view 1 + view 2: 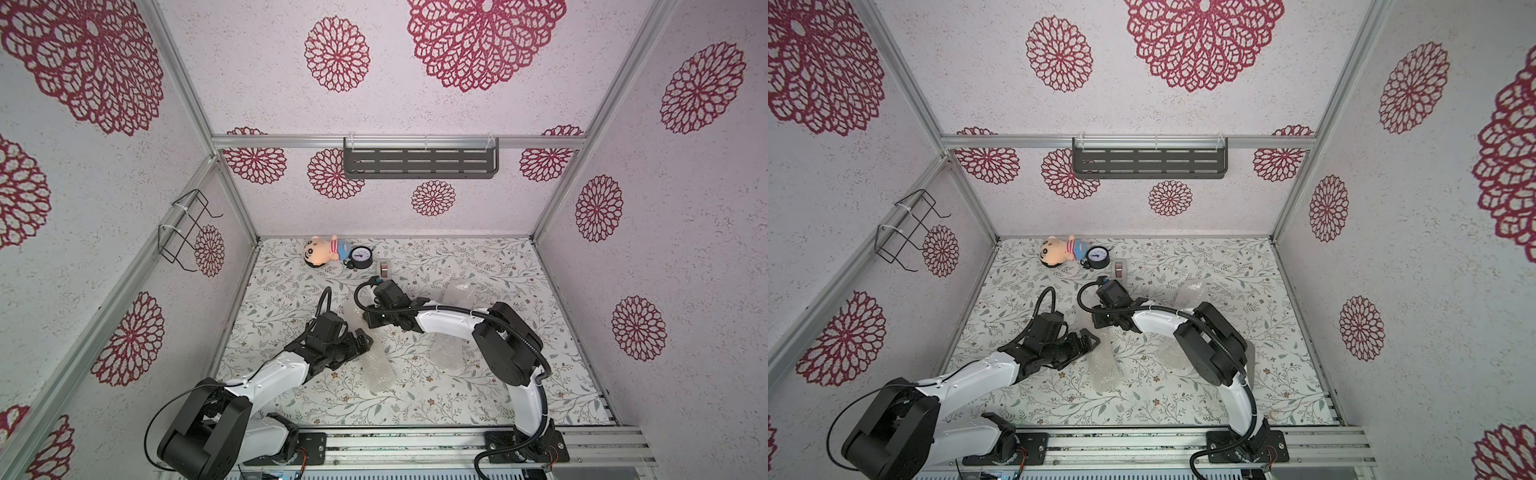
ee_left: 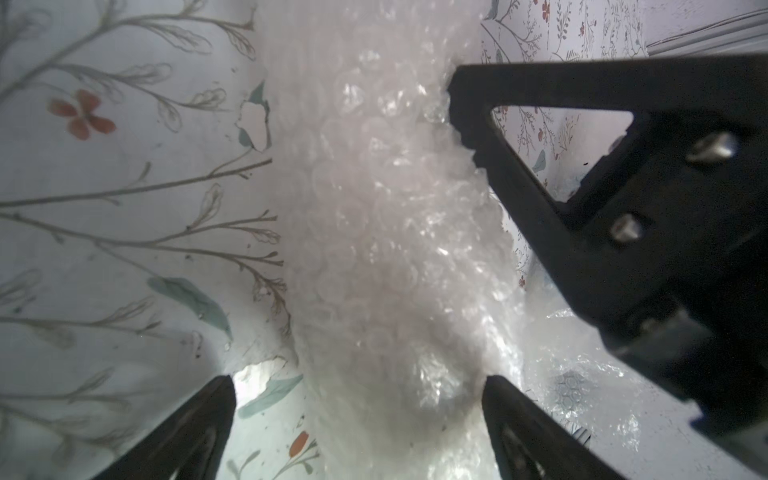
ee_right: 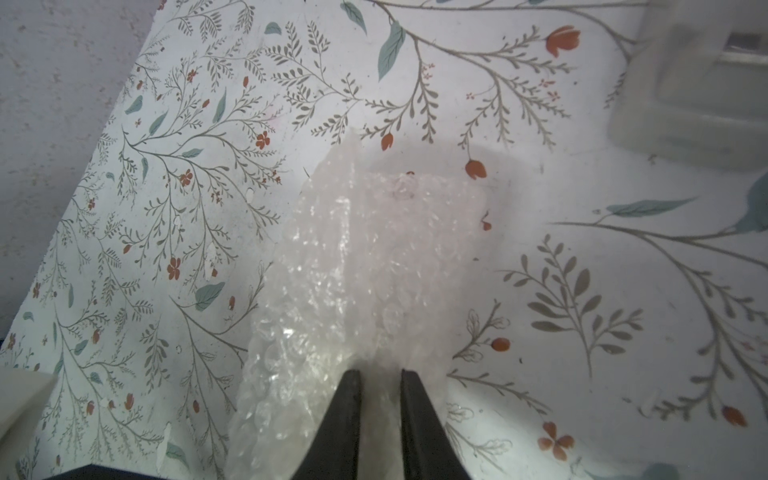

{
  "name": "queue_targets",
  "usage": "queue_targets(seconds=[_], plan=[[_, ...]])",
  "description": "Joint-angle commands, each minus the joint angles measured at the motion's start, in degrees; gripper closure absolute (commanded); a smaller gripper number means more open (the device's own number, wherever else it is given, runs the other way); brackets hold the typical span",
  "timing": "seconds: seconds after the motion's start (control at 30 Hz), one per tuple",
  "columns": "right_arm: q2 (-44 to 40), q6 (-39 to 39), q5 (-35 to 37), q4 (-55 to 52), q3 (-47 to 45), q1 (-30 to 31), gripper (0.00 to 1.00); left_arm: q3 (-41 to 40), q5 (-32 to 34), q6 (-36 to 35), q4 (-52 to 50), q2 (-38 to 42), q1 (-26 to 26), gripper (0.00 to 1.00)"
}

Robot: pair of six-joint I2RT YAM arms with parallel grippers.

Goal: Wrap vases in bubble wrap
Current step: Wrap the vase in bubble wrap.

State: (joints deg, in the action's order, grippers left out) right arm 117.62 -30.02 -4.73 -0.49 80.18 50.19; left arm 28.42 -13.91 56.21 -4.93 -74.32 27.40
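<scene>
A crumpled length of clear bubble wrap [image 1: 380,374] [image 1: 1104,370] lies across the middle of the floral table. My left gripper [image 2: 357,399] is open, its jaws wide apart on either side of the wrap [image 2: 374,249] without pinching it; it also shows in both top views [image 1: 362,337] [image 1: 1088,338]. My right gripper [image 3: 380,374] is shut on the far end of the wrap [image 3: 332,270], and its black finger [image 2: 498,137] shows in the left wrist view. More bubble wrap lies by the right arm [image 1: 446,353] and behind it [image 1: 461,291]. The vases do not show.
A plush doll [image 1: 322,251], a round dial gauge [image 1: 361,257] and a beige tape dispenser [image 1: 384,268] [image 3: 702,83] stand at the back of the table. A slotted shelf [image 1: 419,160] hangs on the back wall, and a wire rack [image 1: 187,228] on the left wall.
</scene>
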Motion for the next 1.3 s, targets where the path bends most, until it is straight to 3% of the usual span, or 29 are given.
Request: queue_targets(seconds=[0.0,0.1,0.3,0.47,0.7,0.8,0.93,1.13,1.27], plan=[[-1.0,-1.1,1.2,-2.1,-1.0,0.4,0.79,1.8,-0.2,0.8,3.7,-3.0,0.7,0.01],[-0.9,-1.2,1.6,-2.1,-1.0,0.4,0.79,1.4,0.2,1.5,7.1,-4.0,1.9,0.01],[-1.8,-1.2,2.4,-2.4,-1.1,0.5,0.78,1.2,2.8,0.0,3.3,-6.8,2.3,0.07],[-6.9,-1.6,2.0,-2.9,-4.0,0.4,0.68,-1.1,4.9,-1.0,-0.1,-3.9,2.1,0.14],[-20.8,-4.9,-3.1,-2.7,-16.5,1.0,0.64,-3.9,3.7,-2.9,-0.9,0.1,0.1,0.14],[-23.6,-6.7,-7.5,-1.9,-20.2,2.3,0.63,-3.7,2.8,-3.6,-0.3,0.0,-0.1,0.14],[-25.5,-8.3,-8.0,-1.7,-23.5,3.3,0.57,-3.8,2.4,-3.7,0.2,0.0,-0.1,0.15],[-22.6,-9.5,-10.4,1.3,-24.8,4.0,0.62,-3.6,0.4,-3.6,2.1,-1.4,-0.2,0.17],[-22.0,-9.9,-9.8,2.7,-26.5,4.1,0.71,-4.0,0.6,-3.1,3.1,-1.0,-0.3,0.17]])
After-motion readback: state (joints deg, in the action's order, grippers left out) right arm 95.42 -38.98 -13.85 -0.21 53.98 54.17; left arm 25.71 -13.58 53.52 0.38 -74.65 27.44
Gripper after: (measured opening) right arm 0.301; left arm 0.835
